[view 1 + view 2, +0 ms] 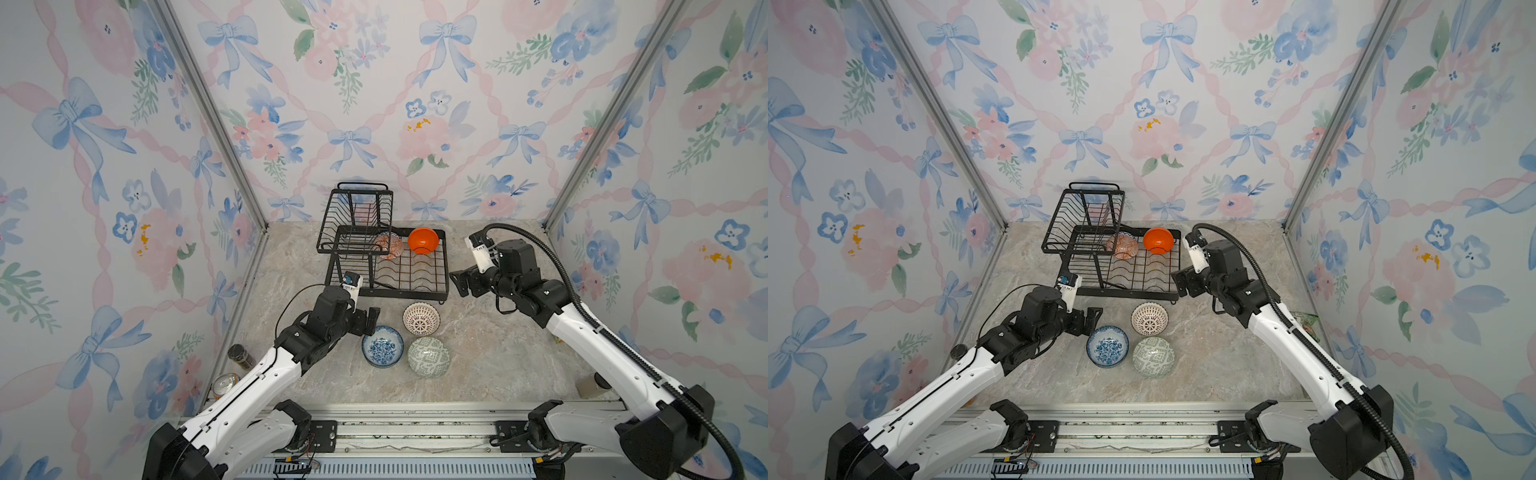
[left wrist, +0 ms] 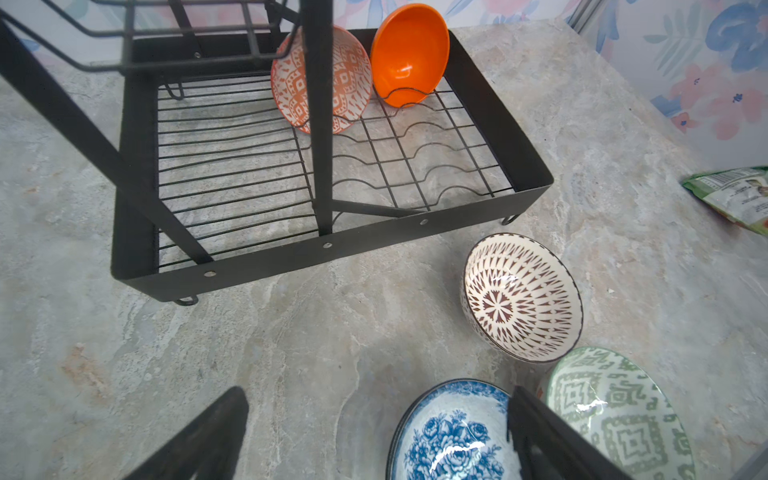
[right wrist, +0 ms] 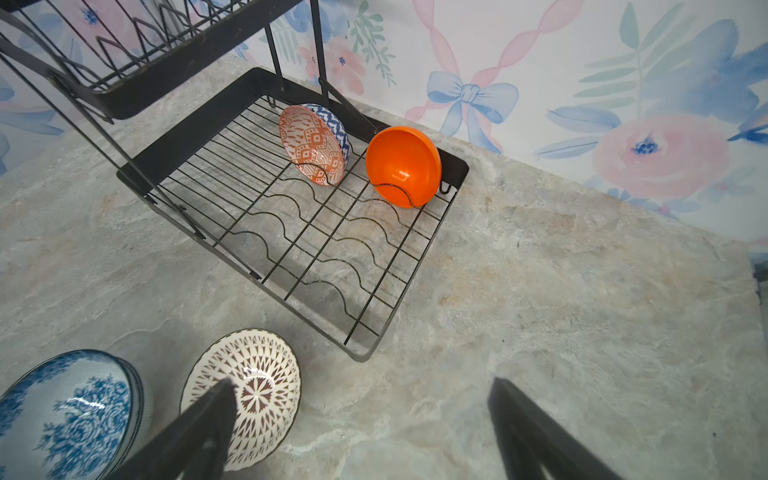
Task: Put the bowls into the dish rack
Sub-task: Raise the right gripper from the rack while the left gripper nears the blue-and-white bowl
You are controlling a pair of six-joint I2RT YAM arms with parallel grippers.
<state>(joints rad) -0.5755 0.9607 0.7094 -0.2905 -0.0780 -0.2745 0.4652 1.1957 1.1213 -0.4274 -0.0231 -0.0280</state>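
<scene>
The black wire dish rack [image 1: 399,293] stands at the back of the table, with its raised basket tier [image 1: 353,216] on the left. Three bowls stand on edge in its low tray: a plain orange one [image 1: 423,240], a red-orange patterned one [image 1: 388,246] and a blue-and-white patterned one behind it. On the table in front lie a blue floral bowl [image 1: 382,346], a white bowl with brown lattice [image 1: 421,318] and a grey-green geometric bowl [image 1: 429,356]. My left gripper [image 1: 371,322] hangs open just left of the blue bowl [image 2: 449,436]. My right gripper [image 1: 461,282] is open beside the rack's right front corner, holding nothing.
A dark jar [image 1: 240,356] and a can [image 1: 224,384] stand by the left wall. A pale cup [image 1: 590,384] sits near the right arm, and a green packet [image 2: 731,191] lies by the right wall. A metal rail [image 1: 415,419] runs along the front.
</scene>
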